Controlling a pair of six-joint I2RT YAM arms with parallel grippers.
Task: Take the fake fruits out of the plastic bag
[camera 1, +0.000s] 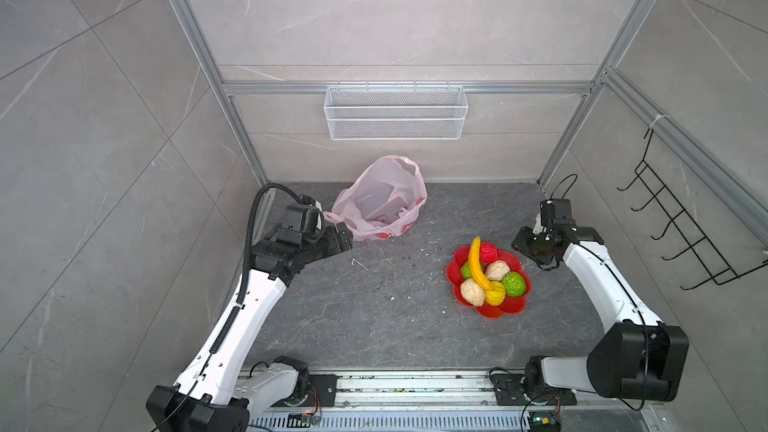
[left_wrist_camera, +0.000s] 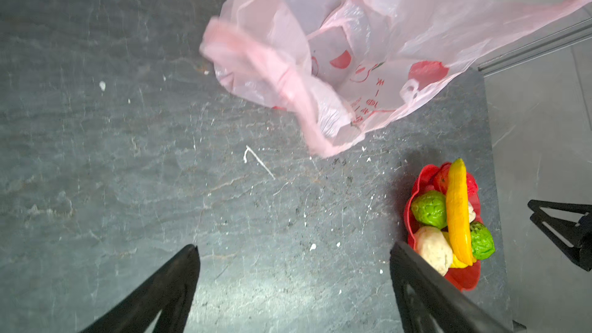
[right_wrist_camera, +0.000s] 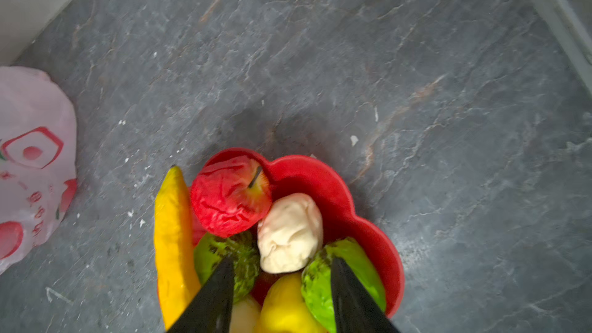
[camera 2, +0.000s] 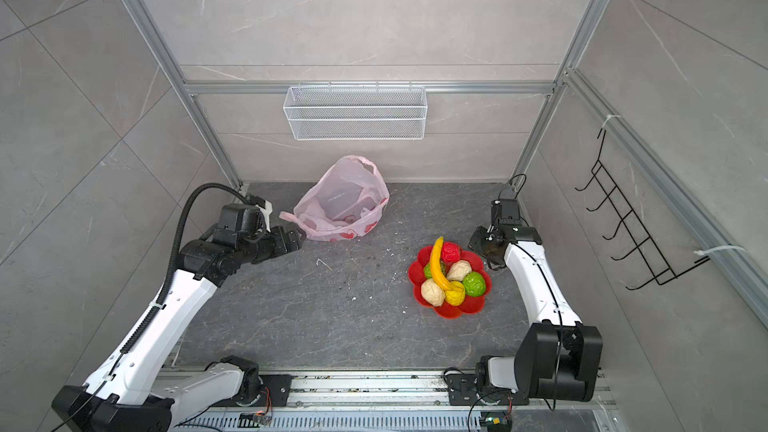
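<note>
**Jaws wide, bag slack, fruit dished**

Left gripper (left_wrist_camera: 293, 246) stands spread wide, holding nothing, near the pink plastic bag (camera 1: 384, 201) slumped at upper centre of both top views; we judge it emptied. Right gripper (right_wrist_camera: 282, 259) hangs half parted, empty, over the fake fruits (camera 1: 497, 270) piled in the red flower-shaped dish (camera 1: 515, 307), right of centre. Dark slate-look tabletop (camera 1: 353, 317); pale tiled walls; white wire basket (camera 1: 395, 112).

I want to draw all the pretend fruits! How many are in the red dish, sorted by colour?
Yellow: 2, the banana and a yellow ball
Green balls: 2
Cream balls: 2
Red apple: 1
Total: 7, all in the red dish
</note>
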